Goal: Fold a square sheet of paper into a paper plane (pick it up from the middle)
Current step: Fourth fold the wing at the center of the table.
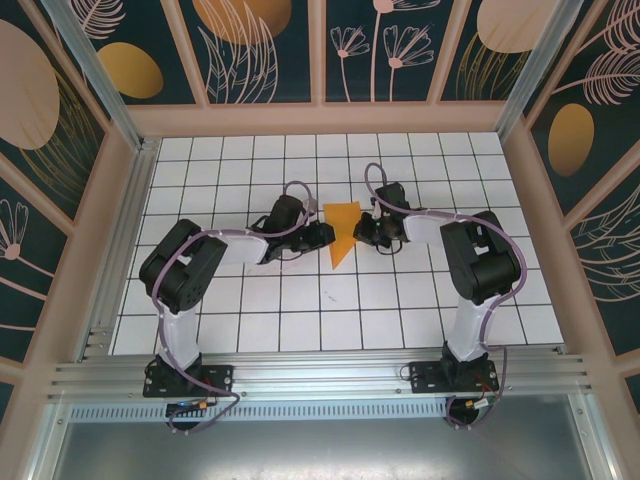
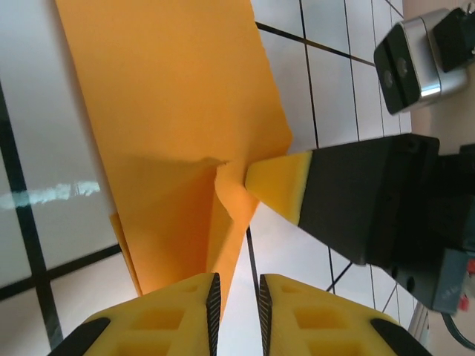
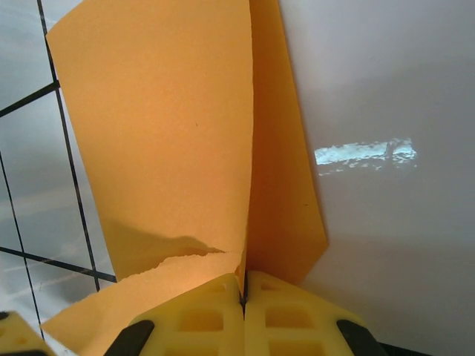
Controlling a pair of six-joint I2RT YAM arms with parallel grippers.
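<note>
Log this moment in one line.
paper: partly folded | right gripper: shut on paper | left gripper: slightly open at paper's edge

The bright-orange paper plane [image 1: 343,232] is lying half-folded at the middle of the table [image 1: 250,310], tapering nearward, one creased flap standing up.

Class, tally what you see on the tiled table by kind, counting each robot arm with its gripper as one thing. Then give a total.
Orange paper: 1
Robot arms: 2 (left arm, right arm)
Total: 3
</note>
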